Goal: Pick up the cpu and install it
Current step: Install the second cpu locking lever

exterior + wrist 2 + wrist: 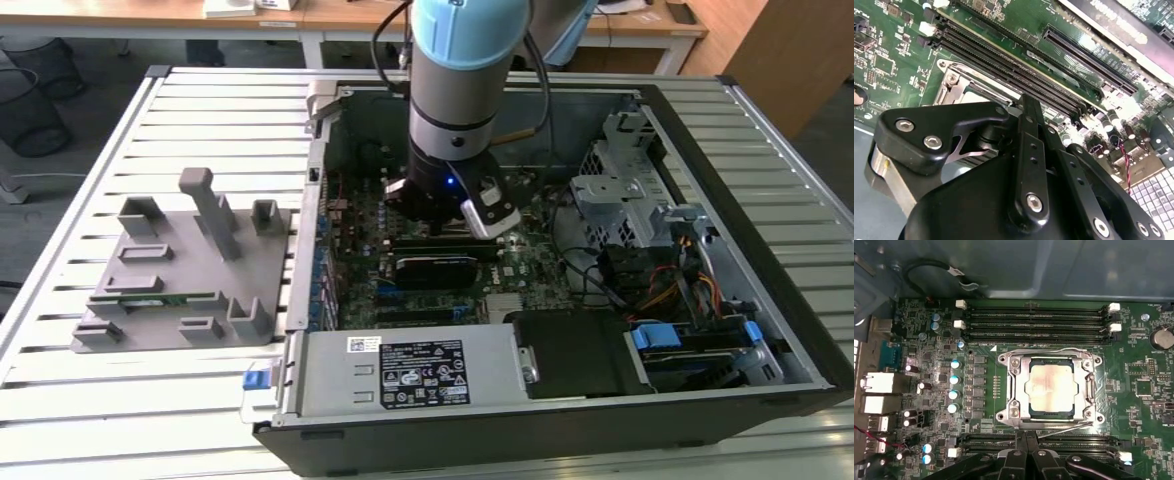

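Your bench (214, 400) in the exterior view is a slatted metal surface of pale, ribbed strips running across from the 9 o'clock edge to the 3 o'clock edge. Two things rest directly on it. Toward 9 o'clock you have a grey fixture tray (187, 275) with upright posts and small pockets; a long narrow green memory stick (154, 298) lies in one of its slots near the 8 o'clock corner. From the centre out to 3 o'clock sits an open computer case (694, 420), lying flat with its side off, its dark front edge toward 6 o'clock. The tray and the case sit just beside each other.
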Controlling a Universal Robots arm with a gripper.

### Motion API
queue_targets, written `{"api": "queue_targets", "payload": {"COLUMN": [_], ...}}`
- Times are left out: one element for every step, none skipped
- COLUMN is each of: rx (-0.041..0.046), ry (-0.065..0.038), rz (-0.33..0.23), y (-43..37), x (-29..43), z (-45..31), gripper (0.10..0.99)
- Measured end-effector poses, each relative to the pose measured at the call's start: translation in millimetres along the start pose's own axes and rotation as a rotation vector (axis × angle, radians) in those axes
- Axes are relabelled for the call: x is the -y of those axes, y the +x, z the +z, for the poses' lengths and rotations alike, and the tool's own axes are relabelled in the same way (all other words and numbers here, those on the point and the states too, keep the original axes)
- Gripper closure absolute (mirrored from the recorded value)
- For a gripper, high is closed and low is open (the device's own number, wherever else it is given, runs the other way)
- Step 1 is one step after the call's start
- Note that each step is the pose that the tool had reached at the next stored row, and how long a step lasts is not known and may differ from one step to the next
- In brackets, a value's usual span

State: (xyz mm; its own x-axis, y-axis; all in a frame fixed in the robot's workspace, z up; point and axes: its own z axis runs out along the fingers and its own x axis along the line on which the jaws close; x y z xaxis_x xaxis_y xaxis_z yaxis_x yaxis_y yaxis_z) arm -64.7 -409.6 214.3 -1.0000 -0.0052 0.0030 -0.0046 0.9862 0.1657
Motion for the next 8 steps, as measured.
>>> {"api": "queue_targets", "payload": {"rx": [-0.0002,-0.0002,-0.0002,-0.0003,-0.0002,-0.0003,-0.0004,-0.0002], "ry": [0.000,0.000,-0.001,-0.001,-0.002,-0.004,-0.008,-0.018], "rz": [0.000,0.000,0.000,0.000,0.000,0.000,0.000,0.000], "y": [0.0,0.1,0.4,0.7,1.1,1.6,2.0,2.2], "x": [0.3,0.5,0.7,1.0,1.2,1.4,1.6,2.0], "z": [1.4,2.9,4.4,5.9,7.0,7.8,8.2,8.4], "gripper": [0.980,0.980,0.980,0.980,0.980,0.980,0.980,0.980]}}
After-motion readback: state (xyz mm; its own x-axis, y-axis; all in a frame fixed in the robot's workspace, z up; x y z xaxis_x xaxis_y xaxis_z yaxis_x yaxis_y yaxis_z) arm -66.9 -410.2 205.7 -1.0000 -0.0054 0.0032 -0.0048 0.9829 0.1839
